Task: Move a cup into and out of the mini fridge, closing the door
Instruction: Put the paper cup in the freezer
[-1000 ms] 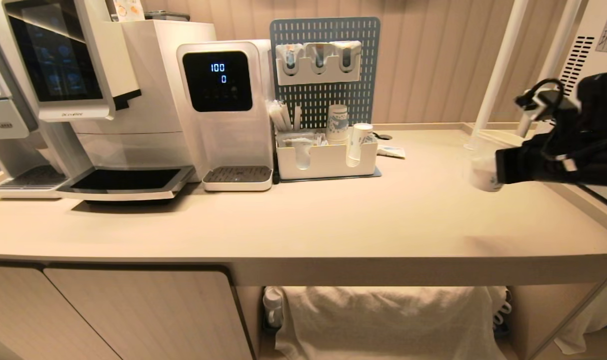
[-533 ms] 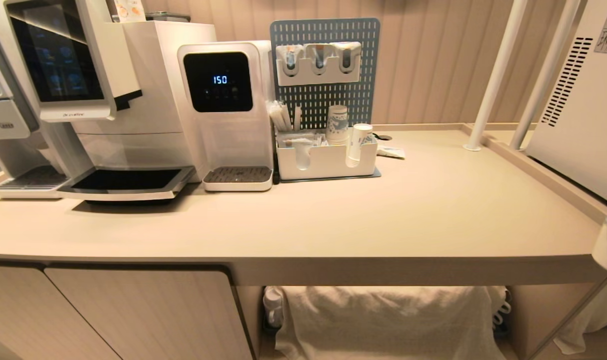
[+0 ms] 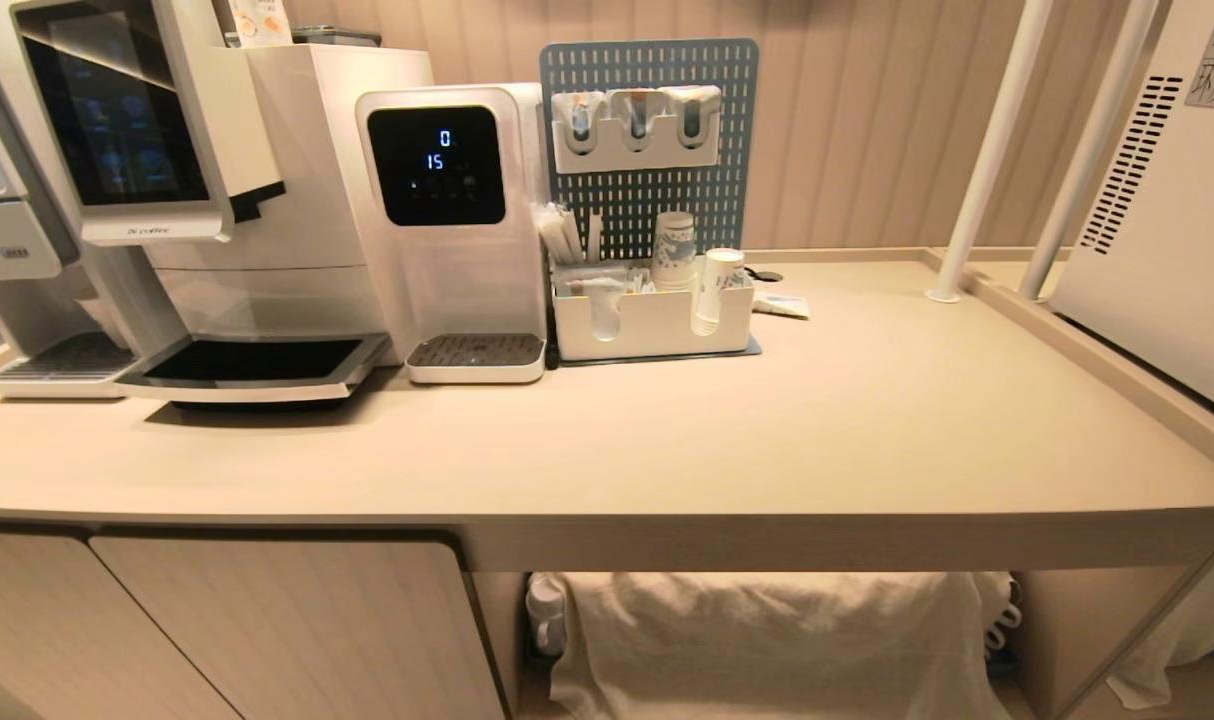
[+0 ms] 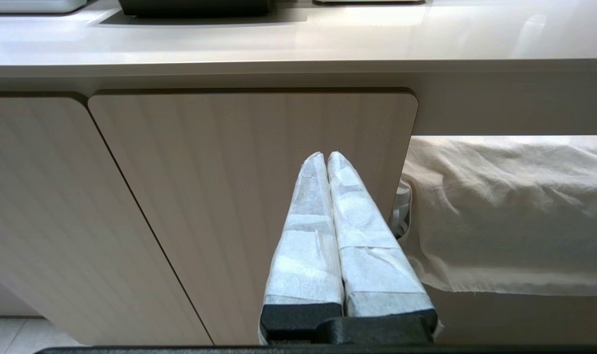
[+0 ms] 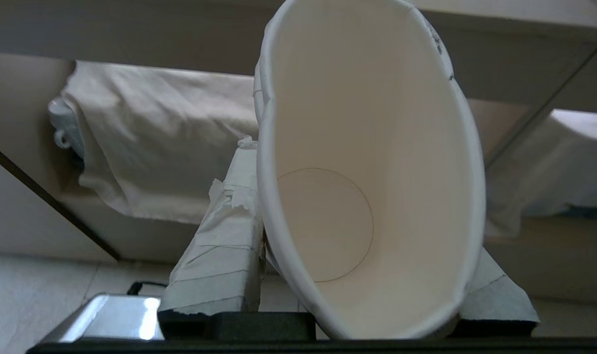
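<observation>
The cup [image 5: 367, 172] is a white paper cup, empty, with its open mouth facing the right wrist camera. My right gripper [image 5: 362, 196] is shut on it, taped fingers [image 5: 224, 246] pressed against its two sides. It hangs below the counter's edge, in front of a draped cloth, and neither arm shows in the head view. The mini fridge [image 3: 1167, 200] stands at the counter's far right, with only its vented white side in sight. Its door is out of view. My left gripper [image 4: 326, 156] is shut and empty, parked low in front of a cabinet door.
On the beige counter [image 3: 767, 430] stand a coffee machine [image 3: 167, 200], a water dispenser [image 3: 447, 220] and a white organiser [image 3: 652, 325] with stacked cups before a blue pegboard. Two white poles [image 3: 987, 150] rise beside the fridge. A cloth [image 3: 767, 640] hangs under the counter.
My right arm with the cup was above the counter's right end a second ago. It has dropped past the right edge and out of the head view. The left arm has not moved.
</observation>
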Available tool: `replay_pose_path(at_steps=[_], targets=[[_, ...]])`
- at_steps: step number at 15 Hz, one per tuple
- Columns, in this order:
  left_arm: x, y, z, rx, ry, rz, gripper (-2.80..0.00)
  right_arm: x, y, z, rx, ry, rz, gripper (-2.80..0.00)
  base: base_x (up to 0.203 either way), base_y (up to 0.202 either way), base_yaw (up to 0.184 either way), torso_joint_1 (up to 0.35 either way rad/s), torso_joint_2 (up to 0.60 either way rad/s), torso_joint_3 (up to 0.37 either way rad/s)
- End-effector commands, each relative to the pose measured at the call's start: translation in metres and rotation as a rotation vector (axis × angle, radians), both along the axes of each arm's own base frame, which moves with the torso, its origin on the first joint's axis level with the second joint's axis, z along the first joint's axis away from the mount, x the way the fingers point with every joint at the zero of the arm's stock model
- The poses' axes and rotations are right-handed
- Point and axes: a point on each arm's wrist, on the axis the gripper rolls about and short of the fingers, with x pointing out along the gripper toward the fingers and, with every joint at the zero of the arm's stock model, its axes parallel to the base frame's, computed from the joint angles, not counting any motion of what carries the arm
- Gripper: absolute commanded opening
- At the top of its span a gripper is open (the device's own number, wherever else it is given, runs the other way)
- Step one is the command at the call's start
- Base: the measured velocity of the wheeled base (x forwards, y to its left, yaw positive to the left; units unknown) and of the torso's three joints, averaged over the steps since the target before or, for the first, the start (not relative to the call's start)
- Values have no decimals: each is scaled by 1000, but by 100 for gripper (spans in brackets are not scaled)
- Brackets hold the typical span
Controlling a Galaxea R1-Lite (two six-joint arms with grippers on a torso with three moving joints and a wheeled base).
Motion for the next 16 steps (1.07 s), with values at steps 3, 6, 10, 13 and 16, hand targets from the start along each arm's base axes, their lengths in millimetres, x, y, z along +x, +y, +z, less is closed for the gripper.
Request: replay_pose_path(at_steps=[3, 6, 10, 13, 16], targets=[[0, 0, 0, 0, 1, 0, -280, -14, 0, -19, 48, -282, 6, -280, 0, 0, 0, 0, 0, 0], [0, 0, 0, 0, 1, 0, -280, -13, 0, -22, 68, -254, 4, -280, 0, 0, 0, 0, 0, 0], [0, 0, 0, -1, 1, 0, -280, -13, 0, -22, 80, -250, -7, -280, 0, 0, 0, 0, 0, 0], [0, 0, 0, 6, 4, 1, -280, -13, 0, -22, 82, -249, -7, -280, 0, 0, 0, 0, 0, 0], [0, 0, -1, 47, 14, 3, -280, -13, 0, -22, 82, -249, -7, -280, 0, 0, 0, 0, 0, 0]])
